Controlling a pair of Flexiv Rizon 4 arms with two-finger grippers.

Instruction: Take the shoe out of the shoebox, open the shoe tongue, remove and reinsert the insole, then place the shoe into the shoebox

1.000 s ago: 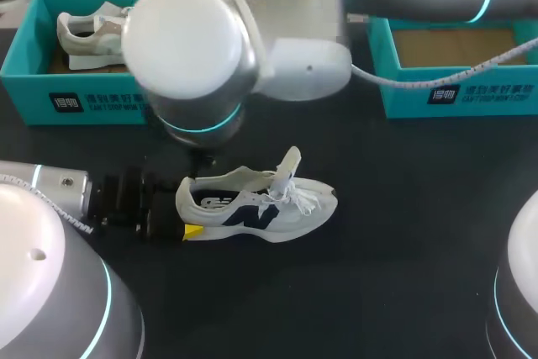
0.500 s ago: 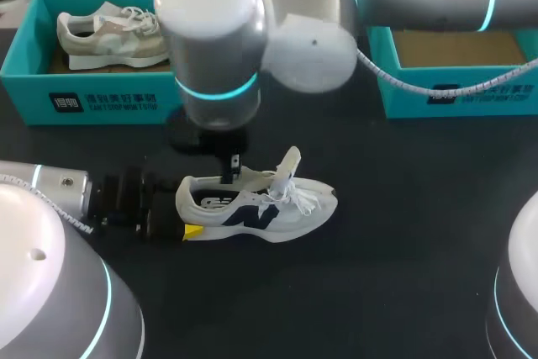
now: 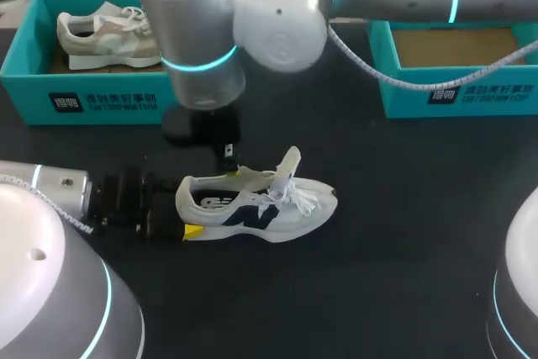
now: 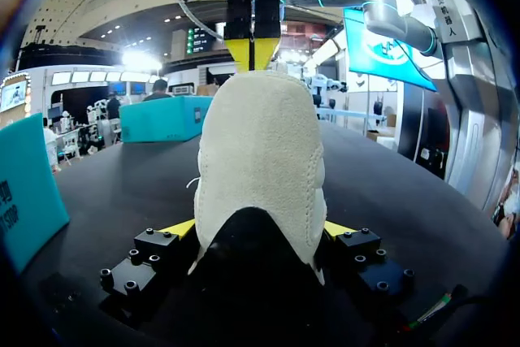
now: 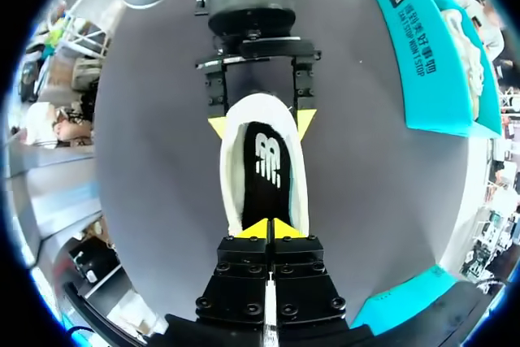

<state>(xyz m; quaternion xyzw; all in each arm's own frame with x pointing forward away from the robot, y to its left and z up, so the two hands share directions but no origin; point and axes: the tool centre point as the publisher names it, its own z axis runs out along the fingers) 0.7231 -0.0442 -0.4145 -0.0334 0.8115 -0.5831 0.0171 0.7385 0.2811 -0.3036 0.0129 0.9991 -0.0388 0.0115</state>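
Observation:
A white and navy shoe [image 3: 261, 206] lies on the black table, its tongue [image 3: 288, 166] standing up. My left gripper [image 3: 187, 212] comes in low from the left, and both of its yellow tips press the heel [image 4: 260, 160] from either side. My right gripper [image 5: 268, 229] hangs over the shoe's opening with its fingers shut. Its tips sit just above the front end of the black insole [image 5: 264, 168], which lies inside the shoe. I see nothing between those tips. From the left wrist the right gripper [image 4: 252, 48] shows above the heel's top.
A teal shoebox [image 3: 25, 81] at the back left holds another pale shoe [image 3: 105, 35]. A second teal shoebox [image 3: 395, 90] stands at the back right with its brown bottom bare. My right arm's wrist [image 3: 189, 23] looms over the back left box.
My right arm swung over the shoe and its gripper dipped to the shoe's opening. Its fingers closed. The left gripper and the shoe stayed put.

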